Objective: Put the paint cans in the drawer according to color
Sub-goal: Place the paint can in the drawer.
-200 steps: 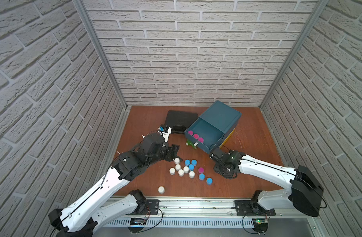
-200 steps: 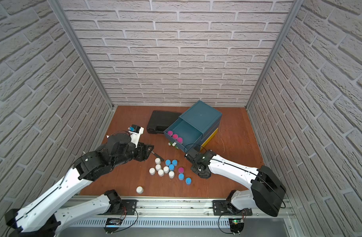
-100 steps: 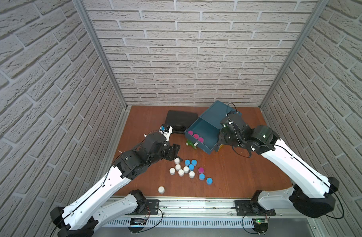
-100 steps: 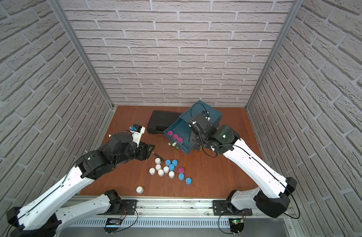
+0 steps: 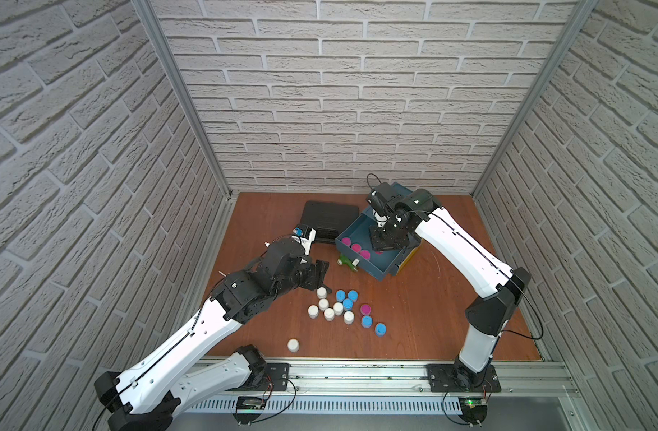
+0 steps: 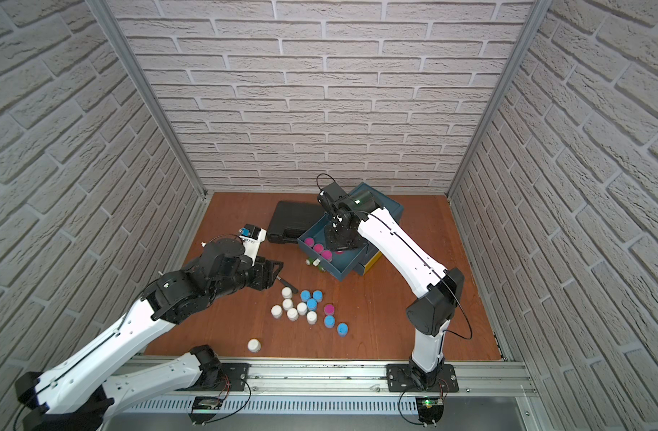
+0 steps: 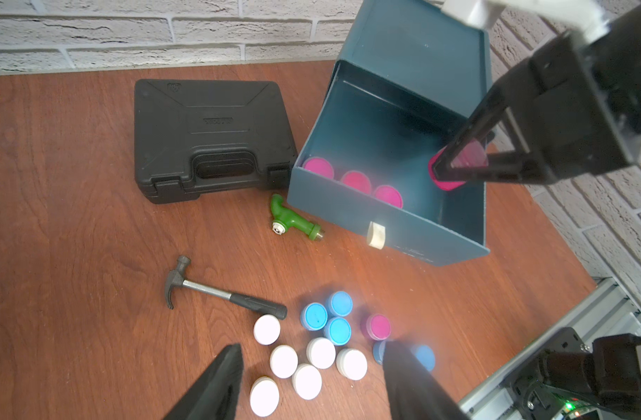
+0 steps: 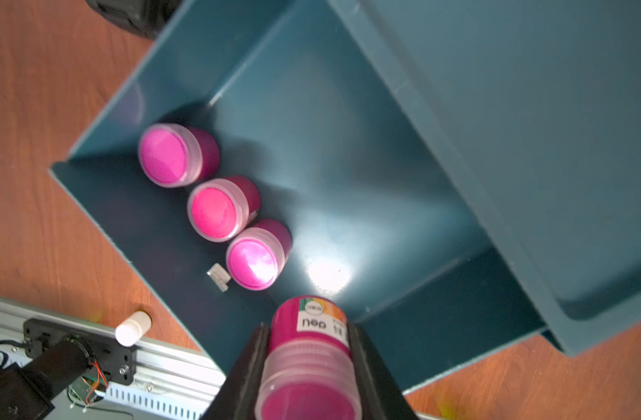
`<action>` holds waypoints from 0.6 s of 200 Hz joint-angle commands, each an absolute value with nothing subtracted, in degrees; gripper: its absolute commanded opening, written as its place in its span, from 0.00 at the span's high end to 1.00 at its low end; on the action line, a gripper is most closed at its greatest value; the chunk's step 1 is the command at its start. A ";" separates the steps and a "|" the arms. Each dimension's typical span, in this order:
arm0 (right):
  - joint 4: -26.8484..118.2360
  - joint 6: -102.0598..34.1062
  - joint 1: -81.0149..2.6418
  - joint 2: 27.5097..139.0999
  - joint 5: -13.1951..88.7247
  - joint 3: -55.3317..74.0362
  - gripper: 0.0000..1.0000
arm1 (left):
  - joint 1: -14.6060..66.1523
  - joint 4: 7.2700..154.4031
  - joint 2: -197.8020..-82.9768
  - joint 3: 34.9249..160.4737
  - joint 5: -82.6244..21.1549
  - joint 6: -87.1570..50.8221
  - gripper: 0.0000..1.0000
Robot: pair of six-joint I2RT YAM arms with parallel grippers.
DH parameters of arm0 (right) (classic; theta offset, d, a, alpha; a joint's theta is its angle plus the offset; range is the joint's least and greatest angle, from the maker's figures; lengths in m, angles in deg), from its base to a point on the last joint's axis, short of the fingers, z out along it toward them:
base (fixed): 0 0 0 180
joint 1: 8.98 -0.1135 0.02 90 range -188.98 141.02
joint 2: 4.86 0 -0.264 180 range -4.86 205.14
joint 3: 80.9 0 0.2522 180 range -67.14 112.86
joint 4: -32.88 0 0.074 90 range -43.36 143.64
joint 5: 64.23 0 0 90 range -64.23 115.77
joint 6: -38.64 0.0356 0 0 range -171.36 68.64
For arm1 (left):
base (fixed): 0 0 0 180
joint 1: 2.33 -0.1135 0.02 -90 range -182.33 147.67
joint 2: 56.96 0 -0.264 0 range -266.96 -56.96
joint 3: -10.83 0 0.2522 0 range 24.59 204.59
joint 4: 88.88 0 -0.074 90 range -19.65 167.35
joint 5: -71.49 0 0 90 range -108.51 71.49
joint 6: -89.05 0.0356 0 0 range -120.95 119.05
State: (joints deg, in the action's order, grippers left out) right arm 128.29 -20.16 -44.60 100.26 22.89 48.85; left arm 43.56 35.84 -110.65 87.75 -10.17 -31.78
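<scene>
Leave left gripper (image 5: 318, 275), spread wide and empty, near loose paint cans (image 5: 337, 308) on table (image 5: 432, 298); in drawer (image 7: 402, 232), just beside row of three magenta cans (image 8: 217, 211), set down fourth magenta can (image 8: 311, 349), clamped upright in right gripper (image 8: 308, 330) directly above bare floor (image 8: 348, 182).

Bare drawer floor (image 8: 329, 163) beside magenta cans (image 8: 217, 211)

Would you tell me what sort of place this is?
Likely a lab robot test cell rather than a real workshop: brick-patterned wall panels in an aluminium frame, and two robot arms bolted to a base rail.
</scene>
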 commanded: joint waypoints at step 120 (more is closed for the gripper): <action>129.27 -23.60 -44.47 105.72 28.01 50.19 0.98 | 43.78 38.34 -110.57 89.28 -9.28 -30.91 0.34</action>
State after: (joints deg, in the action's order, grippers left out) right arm 129.84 -23.53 -44.60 105.59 27.33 48.91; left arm 43.56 36.03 -110.80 87.86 -9.77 -31.60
